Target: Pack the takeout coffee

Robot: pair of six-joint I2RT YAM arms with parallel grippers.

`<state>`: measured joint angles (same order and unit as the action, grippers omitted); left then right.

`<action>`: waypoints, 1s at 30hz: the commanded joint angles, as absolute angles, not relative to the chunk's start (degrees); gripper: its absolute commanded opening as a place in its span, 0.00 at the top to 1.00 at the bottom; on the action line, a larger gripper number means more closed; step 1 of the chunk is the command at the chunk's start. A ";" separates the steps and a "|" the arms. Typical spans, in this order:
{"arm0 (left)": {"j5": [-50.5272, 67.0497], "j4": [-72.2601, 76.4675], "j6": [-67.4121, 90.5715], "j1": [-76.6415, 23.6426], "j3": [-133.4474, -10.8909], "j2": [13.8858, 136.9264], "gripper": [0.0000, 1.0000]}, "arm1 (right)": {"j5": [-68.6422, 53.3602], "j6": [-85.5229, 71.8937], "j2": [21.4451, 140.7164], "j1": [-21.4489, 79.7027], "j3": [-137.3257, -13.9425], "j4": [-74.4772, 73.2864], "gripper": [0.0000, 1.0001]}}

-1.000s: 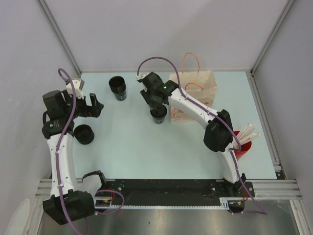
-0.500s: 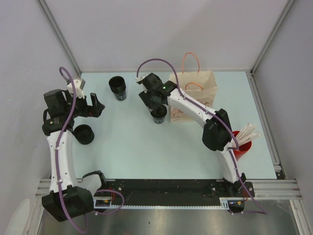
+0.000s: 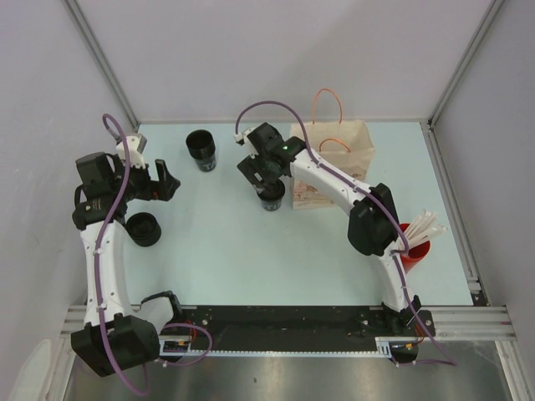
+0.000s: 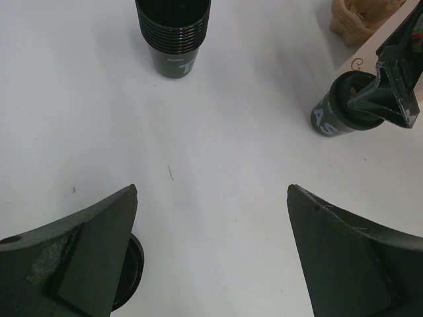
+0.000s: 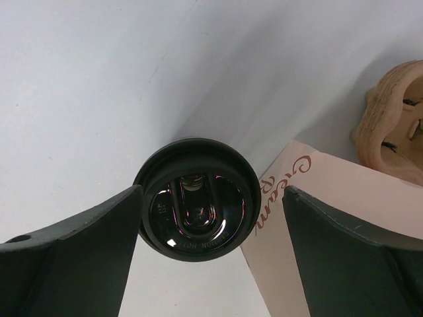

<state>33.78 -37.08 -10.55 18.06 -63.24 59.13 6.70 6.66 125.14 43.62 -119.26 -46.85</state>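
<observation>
Tabletop (image 3: 217, 251), cup (image 5: 196, 209) beneath right gripper (image 5: 211, 195)

The black paper coffee cup (image 5: 197, 201), capped with a glossy black plastic lid, stands upright just beside the printed front of the brown paper bag with orange cord handles (image 3: 355, 149). The bag stands upright with its top open. My right gripper (image 5: 211, 261) straddles the lid, fingers spread. A stack of black paper cups (image 4: 173, 33) stands upright, well apart.

bright, even light with soft shadows; a glossy reflection on the black lid (image 5: 197, 218).
</observation>
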 commanded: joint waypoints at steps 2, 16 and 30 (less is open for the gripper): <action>35.42 -36.30 -10.02 18.63 -65.04 57.57 0.01 | 3.96 8.35 122.78 43.33 -119.44 -48.34 0.12; 35.59 -35.77 -9.84 18.63 -64.69 57.48 0.00 | 2.90 9.58 124.19 44.30 -118.83 -50.89 0.15; 35.59 -35.86 -9.67 18.55 -64.69 57.13 0.01 | 1.32 10.55 124.98 44.30 -118.04 -52.56 0.27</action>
<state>33.87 -37.04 -10.52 18.09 -63.24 58.57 2.48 9.56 125.14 43.92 -118.50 -51.11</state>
